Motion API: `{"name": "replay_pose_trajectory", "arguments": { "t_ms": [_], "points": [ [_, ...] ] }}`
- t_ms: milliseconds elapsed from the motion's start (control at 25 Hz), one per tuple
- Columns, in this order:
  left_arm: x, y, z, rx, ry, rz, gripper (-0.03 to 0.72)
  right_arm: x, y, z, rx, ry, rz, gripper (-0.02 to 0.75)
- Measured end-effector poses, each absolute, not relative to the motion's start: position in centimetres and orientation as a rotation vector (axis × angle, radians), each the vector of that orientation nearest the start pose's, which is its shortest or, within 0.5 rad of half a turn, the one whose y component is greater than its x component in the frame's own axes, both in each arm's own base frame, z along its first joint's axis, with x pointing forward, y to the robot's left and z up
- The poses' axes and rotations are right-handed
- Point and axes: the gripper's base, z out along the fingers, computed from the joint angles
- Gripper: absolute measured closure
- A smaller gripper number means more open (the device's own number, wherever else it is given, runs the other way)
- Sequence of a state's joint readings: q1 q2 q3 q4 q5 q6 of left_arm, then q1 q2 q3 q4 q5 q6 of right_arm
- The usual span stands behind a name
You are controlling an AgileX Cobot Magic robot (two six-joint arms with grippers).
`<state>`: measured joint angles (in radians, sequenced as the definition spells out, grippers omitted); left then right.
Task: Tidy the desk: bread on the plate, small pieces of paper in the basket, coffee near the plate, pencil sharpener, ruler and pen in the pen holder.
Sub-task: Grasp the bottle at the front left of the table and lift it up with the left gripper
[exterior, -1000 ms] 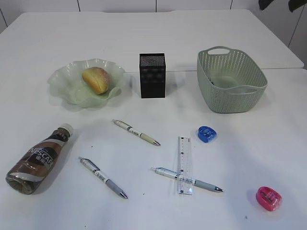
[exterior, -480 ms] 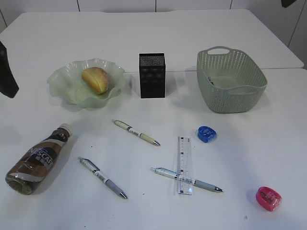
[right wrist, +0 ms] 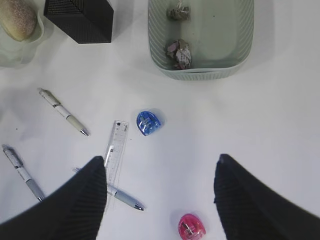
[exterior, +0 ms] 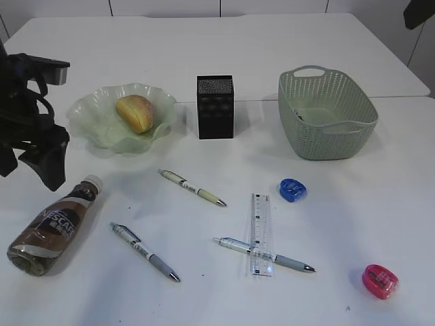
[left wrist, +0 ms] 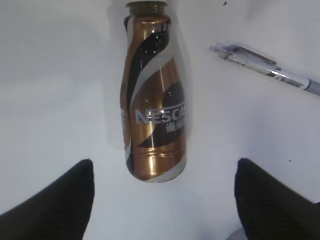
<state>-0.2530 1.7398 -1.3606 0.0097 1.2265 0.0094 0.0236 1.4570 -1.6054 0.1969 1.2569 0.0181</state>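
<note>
White bench (exterior: 224, 41) against pale wall panels, exterior view: bread (exterior: 134, 113) lies in the plate (exterior: 92, 119), pen holder (exterior: 215, 106) and basket (exterior: 326, 113) stand behind scattered pens, ruler (exterior: 260, 233) and two sharpeners. Left wrist view: left claw (left wrist: 165, 200) spread wide, empty, poised over the lying coffee bottle (left wrist: 152, 100). Right wrist view: right claw (right wrist: 160, 200) open, holding nothing, high above the bench; paper balls (right wrist: 179, 54) sit inside the basket.
</note>
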Motion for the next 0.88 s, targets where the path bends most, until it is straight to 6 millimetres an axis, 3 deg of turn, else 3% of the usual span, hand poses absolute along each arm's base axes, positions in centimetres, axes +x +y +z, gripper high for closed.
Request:
{"name": "replay_pose_trajectory", "arguments": {
  "t_ms": [320,640,880],
  "points": [
    [33.7,-8.4,22.7,0.432,3.124,0.048,0.057,29.2,2.4,41.2,0.003,2.584,0.278,0.212],
    [36.2,-9.1,21.2,0.432,3.128,0.046,0.061,29.2,2.4,41.2,0.003,2.584,0.276,0.212],
    [36.9,-9.3,18.7,0.443,3.188,0.058,0.069,29.2,2.3,41.2,0.003,2.585,0.272,0.212]
  ]
}}
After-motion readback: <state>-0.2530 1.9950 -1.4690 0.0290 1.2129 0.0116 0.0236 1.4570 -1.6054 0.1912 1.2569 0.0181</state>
